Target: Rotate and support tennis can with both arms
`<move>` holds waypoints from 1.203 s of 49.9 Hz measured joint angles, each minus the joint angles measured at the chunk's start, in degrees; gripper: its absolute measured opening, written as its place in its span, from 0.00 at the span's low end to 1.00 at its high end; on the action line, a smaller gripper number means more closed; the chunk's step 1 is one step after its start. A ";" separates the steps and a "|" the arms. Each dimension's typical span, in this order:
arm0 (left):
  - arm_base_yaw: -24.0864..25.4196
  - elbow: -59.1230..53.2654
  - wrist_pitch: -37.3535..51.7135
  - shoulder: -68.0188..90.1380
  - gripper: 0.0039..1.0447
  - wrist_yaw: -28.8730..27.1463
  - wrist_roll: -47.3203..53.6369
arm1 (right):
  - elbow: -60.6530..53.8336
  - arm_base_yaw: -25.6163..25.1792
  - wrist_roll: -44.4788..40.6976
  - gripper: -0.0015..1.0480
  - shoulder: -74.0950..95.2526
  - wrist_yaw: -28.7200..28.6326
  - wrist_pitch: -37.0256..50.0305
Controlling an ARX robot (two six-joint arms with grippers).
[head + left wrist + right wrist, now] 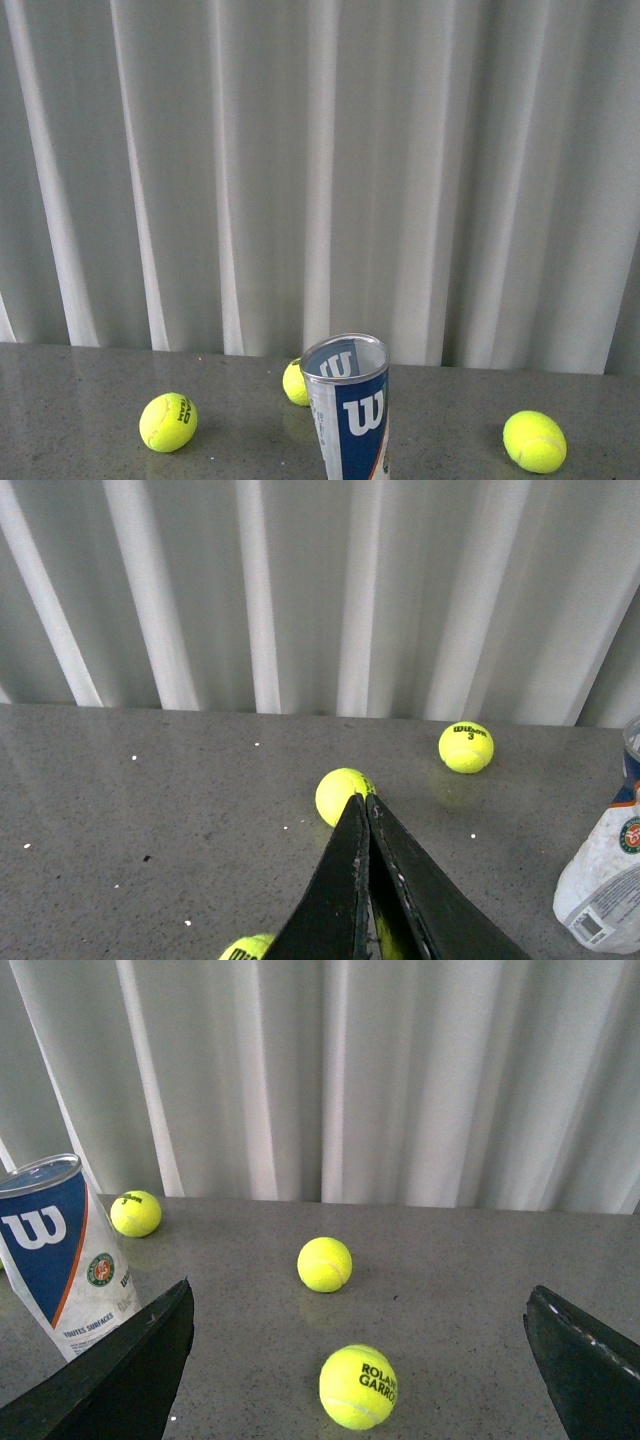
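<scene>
The tennis can (352,410) stands upright on the grey table, open silver rim up, blue and white Wilson label facing me. It shows in the right wrist view (60,1250) to one side of the jaws, and only its white lower part shows in the left wrist view (605,880). Neither arm shows in the front view. My left gripper (362,802) is shut with nothing between its jaws, its tips in front of a yellow ball (342,794). My right gripper (360,1360) is wide open above the table with a ball (358,1386) lying between its jaws, untouched.
Three yellow tennis balls lie on the table in the front view: left (167,421), behind the can (295,382) and right (534,441). A white pleated curtain (320,170) closes off the far edge of the table.
</scene>
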 joint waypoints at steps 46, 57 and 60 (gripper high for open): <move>6.64 -8.79 -23.74 -34.34 0.03 6.32 0.02 | 0.00 0.00 0.00 0.93 0.00 0.00 0.00; 6.64 -8.79 -28.39 -39.06 0.03 6.32 0.02 | 0.00 0.00 0.00 0.93 0.00 0.00 0.00; 6.64 -8.79 -29.55 -40.24 0.03 6.32 0.02 | 0.00 0.00 0.00 0.93 0.00 0.00 0.00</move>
